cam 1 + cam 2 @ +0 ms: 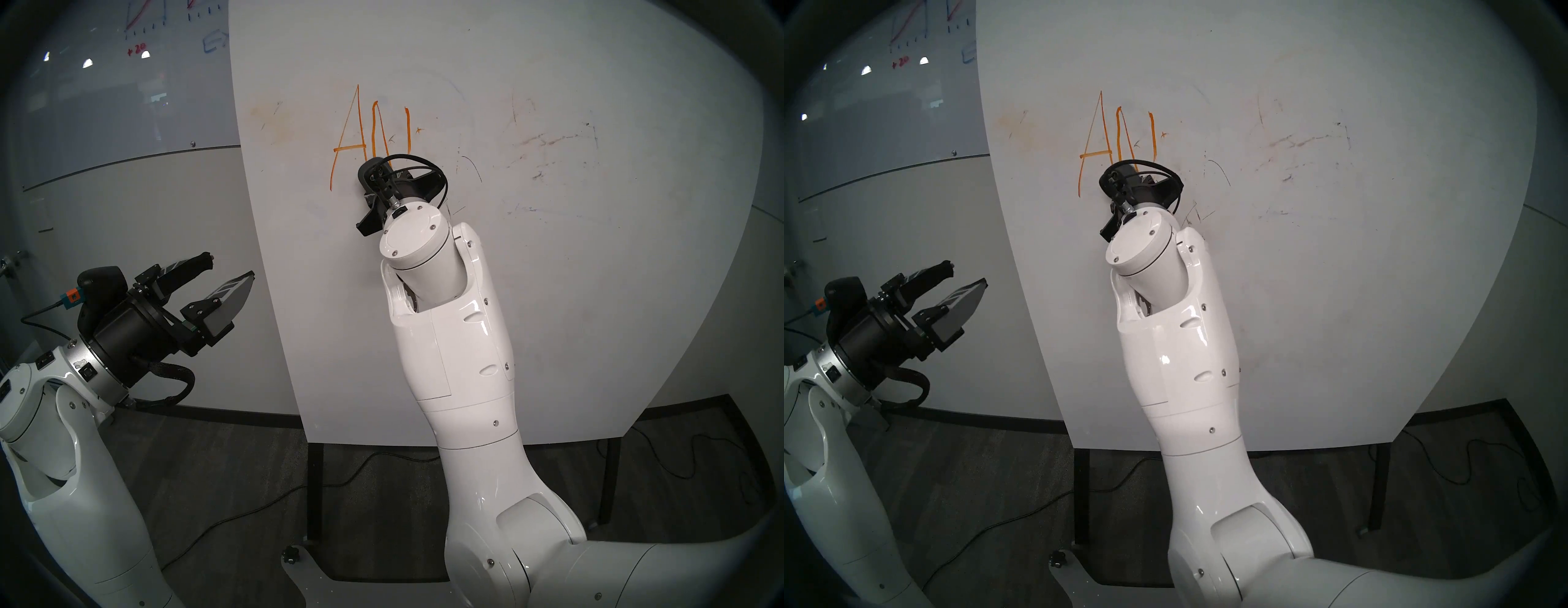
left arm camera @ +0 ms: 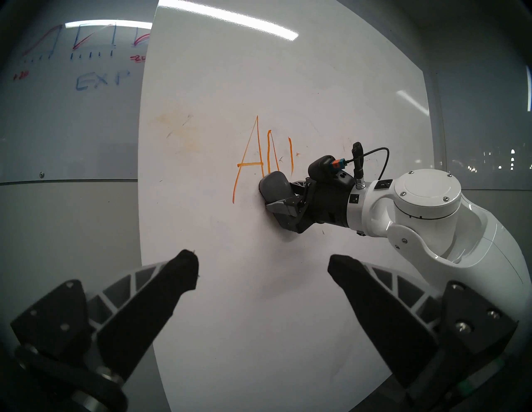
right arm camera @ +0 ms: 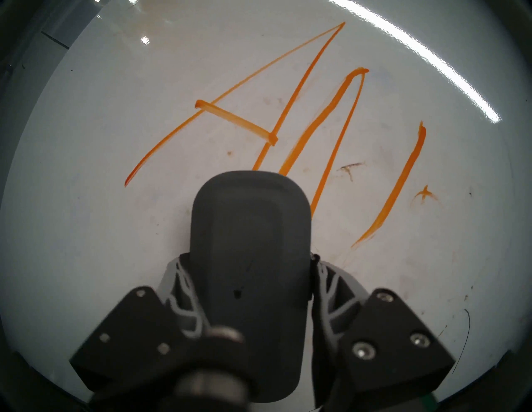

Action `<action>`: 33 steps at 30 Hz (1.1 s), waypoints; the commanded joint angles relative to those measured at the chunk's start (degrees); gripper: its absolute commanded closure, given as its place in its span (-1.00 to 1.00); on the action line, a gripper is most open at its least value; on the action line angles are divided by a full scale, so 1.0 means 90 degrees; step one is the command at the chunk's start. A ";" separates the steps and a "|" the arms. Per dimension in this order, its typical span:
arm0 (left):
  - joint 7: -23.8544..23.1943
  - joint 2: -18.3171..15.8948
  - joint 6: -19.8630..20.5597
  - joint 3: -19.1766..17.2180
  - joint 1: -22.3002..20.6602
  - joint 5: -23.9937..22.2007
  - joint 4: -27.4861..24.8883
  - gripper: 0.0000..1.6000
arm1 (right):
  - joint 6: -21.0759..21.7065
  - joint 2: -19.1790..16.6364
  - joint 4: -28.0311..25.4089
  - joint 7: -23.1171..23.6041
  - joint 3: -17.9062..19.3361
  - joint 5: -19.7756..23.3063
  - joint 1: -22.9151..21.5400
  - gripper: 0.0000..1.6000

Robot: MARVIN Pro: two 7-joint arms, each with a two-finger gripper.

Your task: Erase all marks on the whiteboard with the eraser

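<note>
The marks (image 1: 360,127) are orange marker strokes, an A, an N and one more stroke, on the big white whiteboard (image 1: 594,254). They also show in the left wrist view (image 2: 253,161) and the right wrist view (image 3: 239,120). My right gripper (image 2: 276,192) is shut on the dark grey eraser (image 2: 273,187) and presses it flat on the whiteboard (image 2: 216,86) just below the A and N. The eraser (image 3: 250,244) covers the lower ends of those strokes. My left gripper (image 1: 229,266) is open and empty, left of the board's edge and apart from it.
A greyish glass wall board with red and blue graph scribbles (image 1: 140,25) hangs behind at upper left. Faint grey-brown scratches (image 1: 547,144) lie on the whiteboard's right half. Black legs (image 1: 315,488) hold the board up. Cables (image 1: 254,509) run across the dark floor.
</note>
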State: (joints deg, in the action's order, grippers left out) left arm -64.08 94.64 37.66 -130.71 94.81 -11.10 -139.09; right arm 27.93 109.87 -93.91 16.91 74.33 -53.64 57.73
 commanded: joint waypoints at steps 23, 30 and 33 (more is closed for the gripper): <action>-0.0004 -0.0011 0.0005 0.0011 0.0002 -0.0010 -0.0101 -1.00 | -0.0683 0.0331 0.0171 -0.0429 0.1086 -0.0328 -0.1268 1.00; -0.0004 -0.0011 0.0005 0.0011 0.0002 -0.0010 -0.0101 -1.00 | -0.0858 0.0246 0.0336 -0.0458 0.1309 -0.0380 -0.1533 1.00; -0.0003 -0.0011 0.0005 0.0012 0.0002 -0.0010 -0.0101 -1.00 | -0.0946 0.0210 0.0436 -0.0496 0.1415 -0.0407 -0.1683 1.00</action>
State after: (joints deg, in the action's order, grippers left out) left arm -64.10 94.64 37.66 -130.71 94.80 -11.08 -139.09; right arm 19.31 113.72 -92.66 15.80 81.80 -55.54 48.66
